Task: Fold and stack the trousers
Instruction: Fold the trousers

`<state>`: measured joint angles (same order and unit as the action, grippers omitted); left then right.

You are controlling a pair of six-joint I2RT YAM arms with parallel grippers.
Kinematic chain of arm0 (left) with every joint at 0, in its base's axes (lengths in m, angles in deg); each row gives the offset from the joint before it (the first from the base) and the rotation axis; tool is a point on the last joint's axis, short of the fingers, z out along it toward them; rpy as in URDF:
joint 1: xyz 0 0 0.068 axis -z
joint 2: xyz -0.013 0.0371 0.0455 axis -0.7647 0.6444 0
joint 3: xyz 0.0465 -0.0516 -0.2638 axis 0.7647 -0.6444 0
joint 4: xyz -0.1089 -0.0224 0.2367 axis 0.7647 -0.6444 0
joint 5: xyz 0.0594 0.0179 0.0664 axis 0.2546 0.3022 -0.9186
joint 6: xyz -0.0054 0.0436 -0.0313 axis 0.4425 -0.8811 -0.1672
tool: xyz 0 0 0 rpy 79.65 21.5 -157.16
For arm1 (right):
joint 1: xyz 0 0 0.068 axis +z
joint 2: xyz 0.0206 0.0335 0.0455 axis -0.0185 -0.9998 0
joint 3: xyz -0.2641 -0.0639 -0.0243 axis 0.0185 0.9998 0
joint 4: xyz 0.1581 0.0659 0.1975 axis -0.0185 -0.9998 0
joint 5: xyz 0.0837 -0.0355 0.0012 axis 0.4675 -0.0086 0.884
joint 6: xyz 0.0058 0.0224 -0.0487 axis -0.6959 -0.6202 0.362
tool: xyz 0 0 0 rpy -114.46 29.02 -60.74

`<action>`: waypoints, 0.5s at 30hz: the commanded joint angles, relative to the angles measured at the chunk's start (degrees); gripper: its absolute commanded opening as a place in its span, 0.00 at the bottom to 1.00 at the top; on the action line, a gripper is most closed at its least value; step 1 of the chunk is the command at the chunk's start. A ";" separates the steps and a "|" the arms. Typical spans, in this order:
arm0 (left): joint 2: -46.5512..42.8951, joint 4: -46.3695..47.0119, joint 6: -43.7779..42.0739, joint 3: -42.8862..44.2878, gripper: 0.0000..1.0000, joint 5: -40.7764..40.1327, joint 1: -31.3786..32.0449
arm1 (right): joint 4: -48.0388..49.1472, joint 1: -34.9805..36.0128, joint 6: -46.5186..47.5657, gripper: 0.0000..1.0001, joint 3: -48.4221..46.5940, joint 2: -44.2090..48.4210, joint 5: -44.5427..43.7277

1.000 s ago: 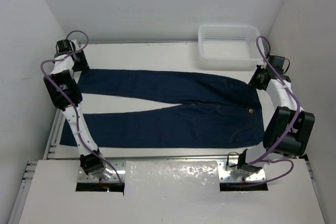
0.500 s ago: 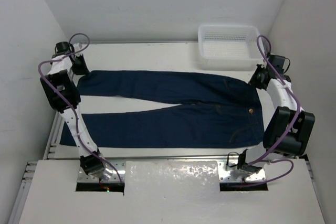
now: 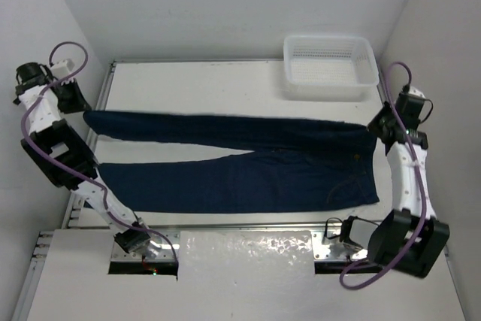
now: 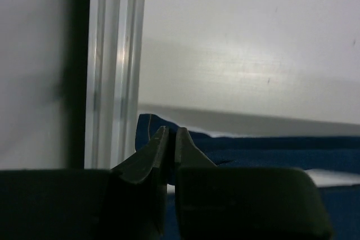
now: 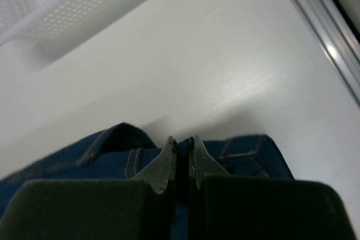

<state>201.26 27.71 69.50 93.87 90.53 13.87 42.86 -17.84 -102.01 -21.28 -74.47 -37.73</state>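
The trousers (image 3: 248, 178) are being held spread across the table (image 3: 195, 84), with the waist lying to the right and the legs reaching to the left. The hem of the far leg is being pinched by the left gripper (image 3: 77, 107) at the far left edge of the table. In the left wrist view its jaws are being pressed almost together on a fold of dark blue cloth. The far corner of the waistband is being gripped by the right gripper (image 3: 376, 125). Its jaws are likewise being held narrow, with denim and faint orange stitching bunched on either side of them. Between the two grippers the far leg is being held in a straight, narrow band. The near leg is lying flat on the table, nearer the arm bases. A small tan button (image 3: 359, 158) is being shown at the waist. A white mesh basket (image 3: 331, 65) is standing at the far right corner of the table, just beyond the waist and apart from the denim.
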 commanded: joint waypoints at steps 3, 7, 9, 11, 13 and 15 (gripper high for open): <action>-8.54 -8.36 -10.44 -3.79 0.00 2.13 -4.41 | -1.36 -3.43 -7.47 0.00 6.48 10.11 -9.35; -15.21 -13.12 -16.32 -10.37 0.00 1.60 -7.32 | -1.89 -3.52 -10.47 0.00 12.02 16.27 -10.07; -17.86 -13.39 -19.58 -15.89 0.00 -0.67 -8.89 | -4.16 -3.52 -11.26 0.00 14.65 18.91 -11.02; -21.01 -13.39 -21.59 -18.99 0.00 -2.18 -10.48 | -7.14 -3.52 -11.44 0.00 15.89 21.27 -13.13; -23.13 -14.09 -23.96 -21.20 0.00 -2.88 -13.55 | -9.26 -3.60 -11.17 0.00 16.25 22.69 -16.04; -24.37 -15.41 -26.08 -22.25 0.00 -2.89 -15.75 | -9.88 -3.60 -10.30 0.00 15.37 24.18 -17.09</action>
<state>180.23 12.52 50.18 72.42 89.24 1.48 34.05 -20.96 -111.93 -4.45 -52.70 -49.46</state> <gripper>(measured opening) 0.034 0.010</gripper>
